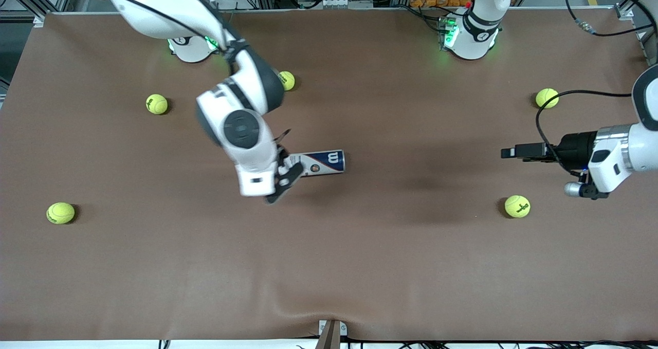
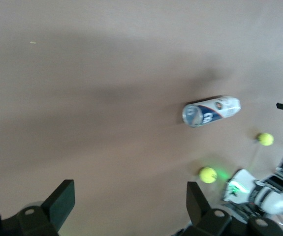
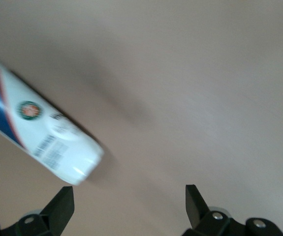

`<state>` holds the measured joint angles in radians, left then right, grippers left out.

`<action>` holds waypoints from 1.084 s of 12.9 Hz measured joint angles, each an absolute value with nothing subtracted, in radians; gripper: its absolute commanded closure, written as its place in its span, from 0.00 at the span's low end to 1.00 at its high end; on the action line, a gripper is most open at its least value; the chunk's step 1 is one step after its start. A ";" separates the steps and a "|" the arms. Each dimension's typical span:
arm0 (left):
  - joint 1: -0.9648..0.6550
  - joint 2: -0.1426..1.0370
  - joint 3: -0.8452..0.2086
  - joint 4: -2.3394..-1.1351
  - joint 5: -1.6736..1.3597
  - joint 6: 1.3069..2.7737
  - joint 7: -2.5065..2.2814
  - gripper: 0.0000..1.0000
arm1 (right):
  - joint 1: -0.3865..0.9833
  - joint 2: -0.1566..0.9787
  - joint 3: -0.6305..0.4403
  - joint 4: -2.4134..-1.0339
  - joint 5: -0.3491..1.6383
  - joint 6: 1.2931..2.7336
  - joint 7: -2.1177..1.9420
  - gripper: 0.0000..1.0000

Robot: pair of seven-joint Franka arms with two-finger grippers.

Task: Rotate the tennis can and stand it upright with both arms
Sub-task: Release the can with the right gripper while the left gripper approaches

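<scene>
Front view: the tennis can (image 1: 320, 163) lies on its side near the middle of the brown table (image 1: 360, 261), its navy band carrying a white "W" mark and a small round logo on the whitish wrap. The right gripper (image 1: 284, 179) hangs over the can's whitish end, fingers spread and holding nothing. The left gripper (image 1: 509, 153) hovers over the table toward the left arm's end, well apart from the can and pointing toward it; its arm is moving. Five tennis balls lie scattered — one (image 1: 517, 206) just beside the left gripper, nearer the camera; another (image 1: 546, 97) farther from the camera than that gripper; one (image 1: 286, 80) near the right arm's base; two more (image 1: 157, 104) and (image 1: 60, 213) toward the right arm's end. Dark print shows on the balls, too small to read.

Left wrist view: the left gripper's own fingers (image 2: 61, 197) stand wide apart with only table between them. Well ahead of them lies the can (image 2: 211, 110), navy end toward the gripper, with two balls (image 2: 207, 174) and (image 2: 265, 139) past it.

Right wrist view: the right gripper's fingers (image 3: 62, 204) are parted and empty — the can's (image 3: 40, 135) whitish end lies just ahead of one fingertip, apart from it. A round green-and-orange logo sits beside the navy band; the fine print is unreadable.
</scene>
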<state>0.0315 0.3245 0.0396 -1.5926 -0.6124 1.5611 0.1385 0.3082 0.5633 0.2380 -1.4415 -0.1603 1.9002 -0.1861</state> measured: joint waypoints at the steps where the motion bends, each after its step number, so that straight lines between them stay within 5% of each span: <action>1: 0.029 0.338 0.038 -1.593 -0.649 1.561 0.139 0.00 | 0.264 0.548 0.237 -1.441 -0.160 1.878 -0.168 0.00; 14: -0.006 0.657 -0.049 -1.598 -1.145 1.638 0.432 0.00 | 0.040 0.165 -0.068 -1.450 0.001 1.502 -0.084 0.00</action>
